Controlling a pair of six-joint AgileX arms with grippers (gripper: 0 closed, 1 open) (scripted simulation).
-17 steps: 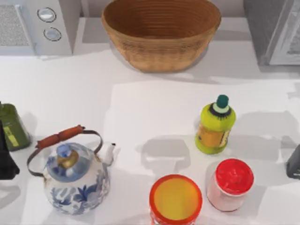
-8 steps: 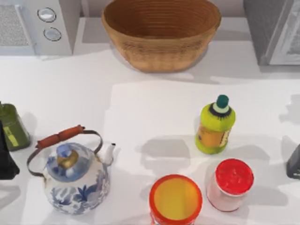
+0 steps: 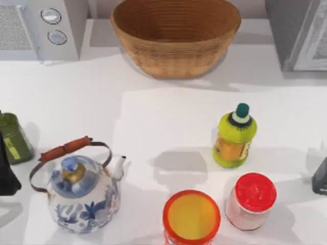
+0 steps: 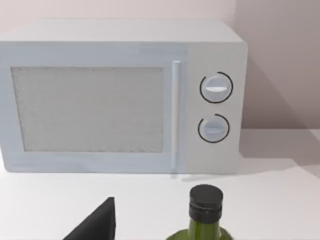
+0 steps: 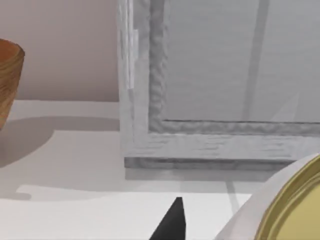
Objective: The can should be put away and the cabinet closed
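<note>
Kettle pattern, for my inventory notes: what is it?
White with blue floral motifs, on the kettle; best seen in the top view.

From above, the cabinet [image 3: 301, 33] runs off the top right corner, the microwave [image 3: 38, 25] off the top left, and the orange-lidded jar [image 3: 191, 218] is cut by the bottom edge. The green bottle [image 3: 13, 138] is clipped at the left edge. At the right wrist, the can [image 5: 280, 210] shows its white side, curved gold rim and part of its yellow-gold top in the corner.
</note>
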